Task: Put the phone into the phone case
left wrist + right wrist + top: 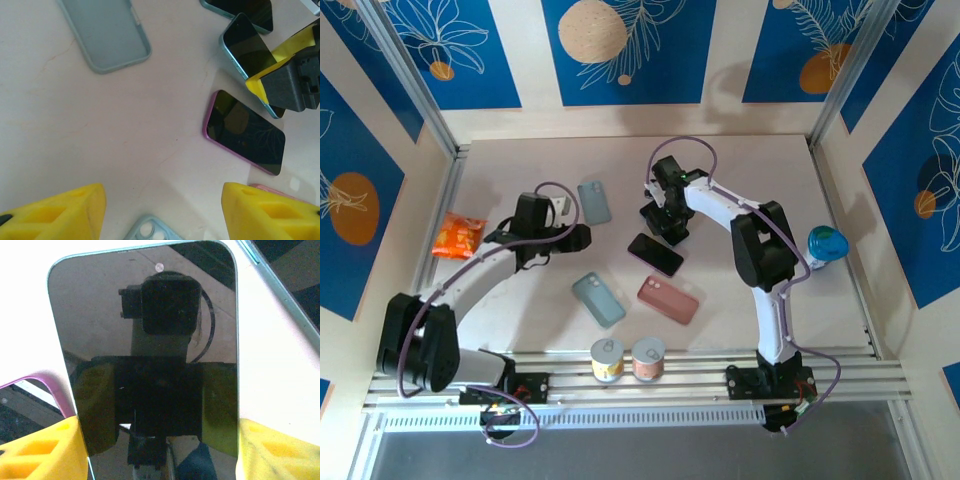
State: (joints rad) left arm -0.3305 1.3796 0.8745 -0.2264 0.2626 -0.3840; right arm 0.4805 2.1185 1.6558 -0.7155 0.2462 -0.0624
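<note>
Starting at the far left, finds an orange snack bag (458, 236) by the wall. Next meets the left gripper (578, 238), with yellow fingers (60, 215) spread wide over the bare table (750, 170) and nothing between them. Passes a grey-blue phone case (594, 202) lying flat just past it. Then spots a pink-edged phone (655, 254), screen up. Ends at the right gripper (671, 232), pinching a teal-edged phone (150, 365) by its long sides, just beside the pink one.

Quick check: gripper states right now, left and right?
Left gripper: open, holding nothing.
Right gripper: closed on the teal-edged phone, across its width.
</note>
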